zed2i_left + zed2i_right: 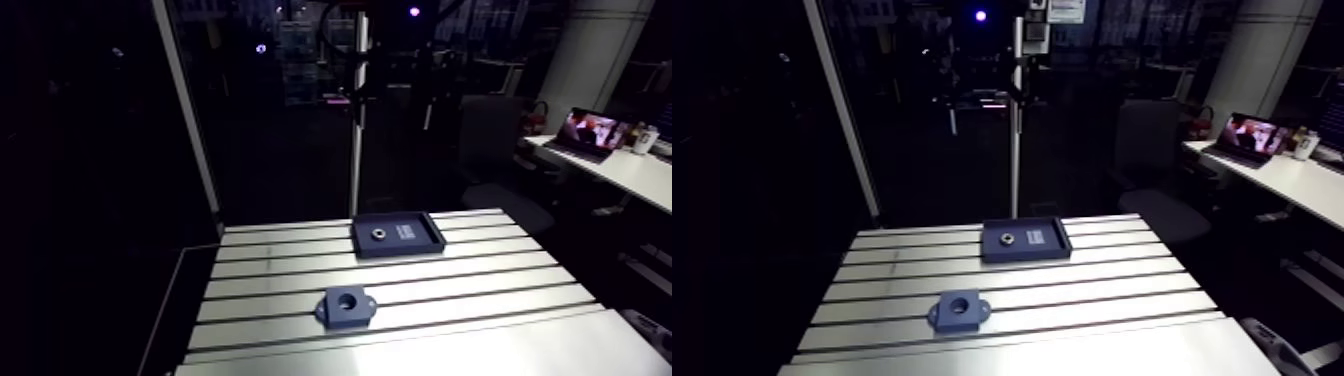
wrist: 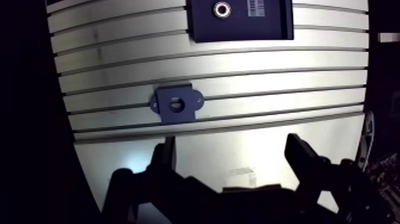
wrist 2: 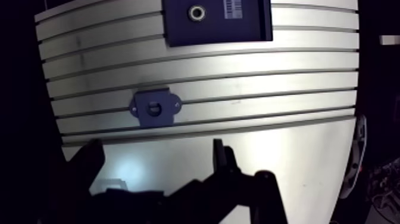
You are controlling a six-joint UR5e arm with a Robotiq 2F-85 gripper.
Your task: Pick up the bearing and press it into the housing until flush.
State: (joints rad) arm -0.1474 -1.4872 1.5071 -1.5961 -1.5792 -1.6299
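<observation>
Dark tray (bearing inside) beyond housing

Bearing in tray; housing apart, bore empty.

Table pale silver, dark parallel slots. Housing dark blue-grey. Tray navy, white label. Bearing silvery.

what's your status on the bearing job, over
Gripper: jaws open, empty, short of the housing. Bearing sits in its tray, untouched; housing bore empty. Nothing lies between them.
</observation>
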